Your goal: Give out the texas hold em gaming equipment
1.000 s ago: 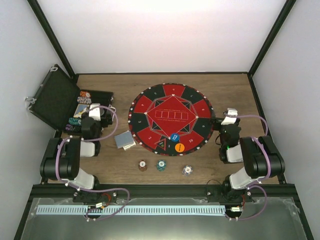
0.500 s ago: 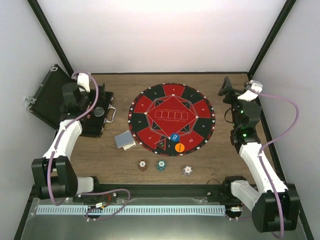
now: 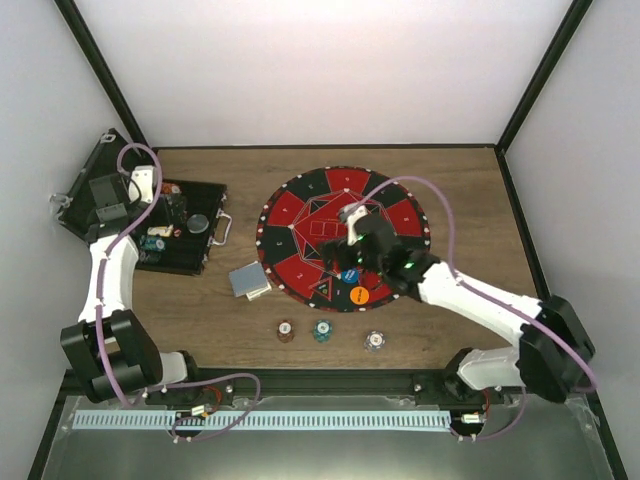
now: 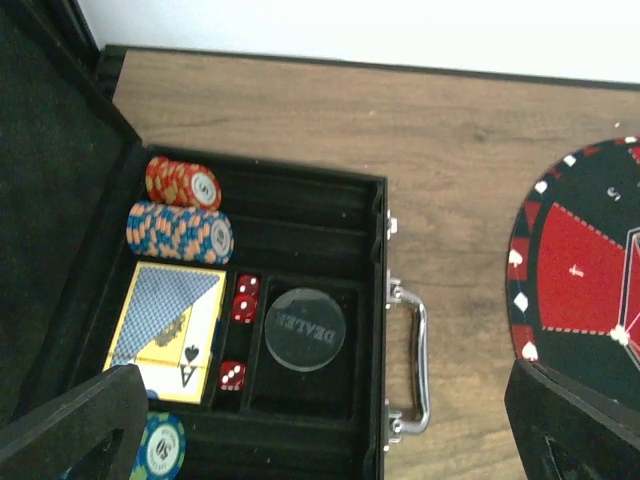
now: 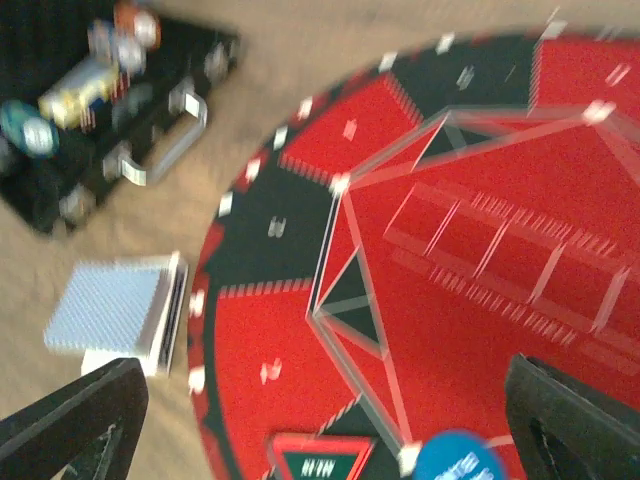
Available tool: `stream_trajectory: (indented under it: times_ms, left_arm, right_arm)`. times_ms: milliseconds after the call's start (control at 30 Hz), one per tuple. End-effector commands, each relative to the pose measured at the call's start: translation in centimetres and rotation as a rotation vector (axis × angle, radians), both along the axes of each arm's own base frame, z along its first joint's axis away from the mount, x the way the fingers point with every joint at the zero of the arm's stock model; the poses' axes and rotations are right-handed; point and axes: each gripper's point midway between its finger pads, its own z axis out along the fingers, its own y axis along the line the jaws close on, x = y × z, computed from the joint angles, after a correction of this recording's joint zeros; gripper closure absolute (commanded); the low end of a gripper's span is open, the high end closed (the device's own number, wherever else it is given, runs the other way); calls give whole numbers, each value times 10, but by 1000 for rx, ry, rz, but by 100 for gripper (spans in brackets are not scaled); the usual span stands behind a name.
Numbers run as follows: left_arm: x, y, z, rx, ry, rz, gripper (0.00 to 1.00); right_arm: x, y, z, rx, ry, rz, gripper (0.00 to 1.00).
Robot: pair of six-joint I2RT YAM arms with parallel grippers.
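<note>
A grey-blue-backed deck of cards [image 3: 248, 281] [image 5: 115, 308] lies on the wood left of the round red-and-black mat [image 3: 300, 215]. A blue chip [image 3: 349, 275] [image 5: 455, 458] and an orange chip [image 3: 359, 295] sit on the mat's near edge. Brown [image 3: 286, 329], green [image 3: 321, 330] and white [image 3: 374, 341] chips lie in a row in front of it. My right gripper [image 3: 347, 258] [image 5: 330, 430] hovers open and empty over the mat near the blue chip. My left gripper [image 3: 170, 212] [image 4: 320, 440] hangs open over the black case [image 3: 205, 255], which holds chip stacks [image 4: 180, 232].
The open case also holds a boxed card deck [image 4: 168, 330], red dice [image 4: 245, 298], a clear dealer button [image 4: 305, 329] and a green chip [image 4: 160, 450]; its metal handle [image 4: 418, 350] faces the mat. A green triangular marker [image 5: 320, 460] lies on the mat's near edge. Black frame posts border the table.
Both arms unfolded from their bases. The left one swung back over the open case. The right one went to the far right corner, then came left over the mat. Both stayed open.
</note>
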Motion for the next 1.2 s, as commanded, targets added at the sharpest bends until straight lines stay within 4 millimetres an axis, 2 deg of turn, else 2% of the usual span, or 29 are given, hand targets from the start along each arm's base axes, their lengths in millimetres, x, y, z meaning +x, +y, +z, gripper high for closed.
stream_trajectory:
  times_ms: [0,167,367,533,700,800,1033,1167]
  left_arm:
    - [-15,0,-2,26,59,-38,0]
    - [-18,-1,-2,41,67,-53,0]
    - [-20,-3,-2,41,83,-64,0]
    - [-19,-1,-4,57,89,-70,0]
    - [-19,-4,-2,48,84,-87,0]
    - [-19,-7,-1,39,81,-103,0]
    - [-18,-8,1,37,77,-110,0]
    - [-18,-9,0,38,79,-113,0]
  right_arm:
    - [-38,18,-60,-181,149,10,0]
    - [-64,41,-105,-250,260,81,9]
    - [-73,37,-148,-329,359,82,26]
    - [-76,42,-161,-347,393,102,36]
    - [-80,39,-177,-373,424,108,41]
    - [-80,37,-183,-384,428,106,47]
    - [-72,43,-185,-397,404,103,64]
    - [-60,52,-180,-406,372,97,71]
